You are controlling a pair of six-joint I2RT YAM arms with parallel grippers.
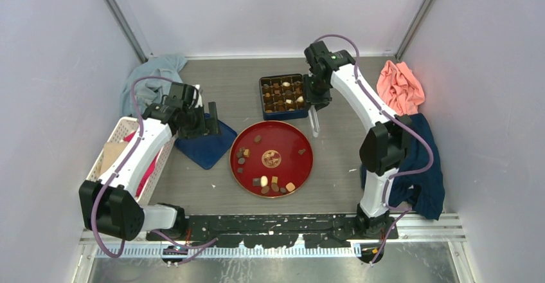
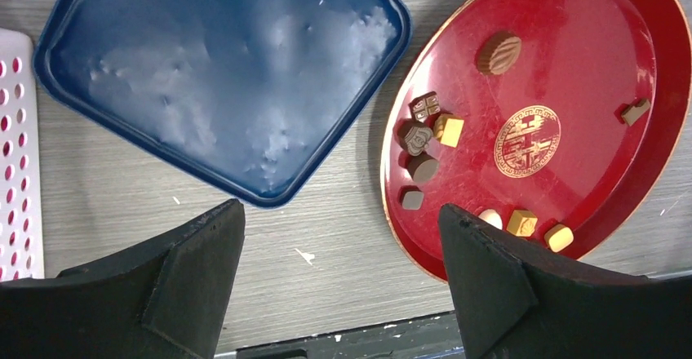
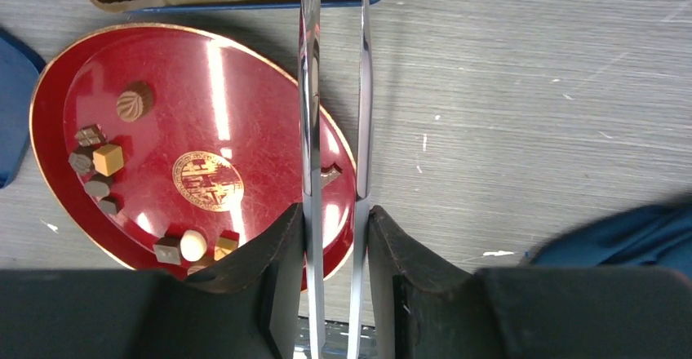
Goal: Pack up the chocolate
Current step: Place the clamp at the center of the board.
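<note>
So the right gripper (image 3: 334, 220) is clamped partway shut on the metal tongs (image 3: 310, 90), the left gripper (image 2: 340, 216) gapes wide and empty, and with the chocolate (image 1: 264, 181) sitting loose at 6 and 9 o'clock on the red plate (image 1: 289, 138), a sloppy pinch could skid a piece off before it reaches the box (image 1: 262, 100) at 12.

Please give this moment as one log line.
left gripper: open | right gripper: shut on tongs | chocolate: part on red plate, part in box
</note>
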